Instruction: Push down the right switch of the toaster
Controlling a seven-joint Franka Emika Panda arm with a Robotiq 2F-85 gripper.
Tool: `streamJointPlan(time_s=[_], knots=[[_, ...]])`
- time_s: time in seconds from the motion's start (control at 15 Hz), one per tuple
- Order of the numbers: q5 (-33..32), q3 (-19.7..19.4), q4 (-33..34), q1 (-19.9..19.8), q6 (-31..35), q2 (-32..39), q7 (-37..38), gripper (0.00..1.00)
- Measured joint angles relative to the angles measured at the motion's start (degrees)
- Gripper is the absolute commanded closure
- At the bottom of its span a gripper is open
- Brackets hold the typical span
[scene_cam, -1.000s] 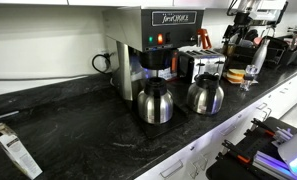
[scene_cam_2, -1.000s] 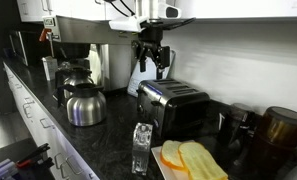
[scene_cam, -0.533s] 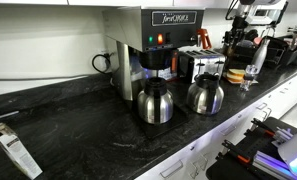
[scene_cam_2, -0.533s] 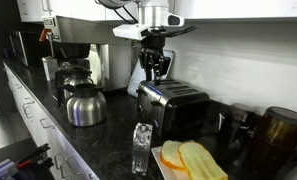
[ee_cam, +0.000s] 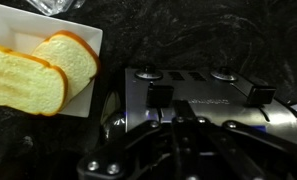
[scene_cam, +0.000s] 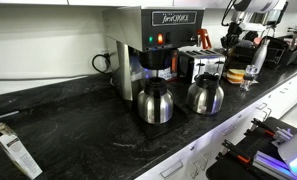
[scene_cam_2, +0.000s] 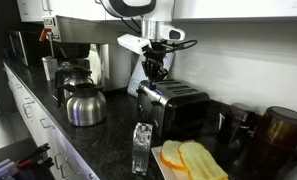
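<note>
The shiny-metal toaster (scene_cam_2: 174, 109) stands on the black counter right of the coffee brewer; it also shows as the toaster (scene_cam: 201, 66) behind a carafe. From the wrist, the toaster (ee_cam: 200, 92) lies below me with two dark switch levers, one switch (ee_cam: 158, 96) on the left and one switch (ee_cam: 259, 96) on the right. My gripper (scene_cam_2: 156, 74) hangs just above the toaster's near end, fingers pressed together and empty. In the wrist view the gripper (ee_cam: 180, 110) points between the levers, nearer the left one.
The coffee brewer (scene_cam: 156, 45) and two steel carafes (scene_cam: 155, 102) (scene_cam: 205, 94) stand on the counter. Bread slices (ee_cam: 36, 72) lie on a white tray (scene_cam_2: 188, 160) beside the toaster. A glass bottle (scene_cam_2: 140, 148) and a brown jar (scene_cam_2: 284, 130) stand close by.
The gripper's fingers have gone from open to shut, and the gripper has come down a little toward the toaster's top.
</note>
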Motion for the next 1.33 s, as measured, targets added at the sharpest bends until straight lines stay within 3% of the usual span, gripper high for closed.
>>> streamJointPlan(time_s=[0.67,1.33], knots=[[0.64,1.21,0.11,-0.04,3.59,3.3,0.14,1.0],[-3.2,1.21,0.33,-1.96,5.22,5.8,1.28,1.0]])
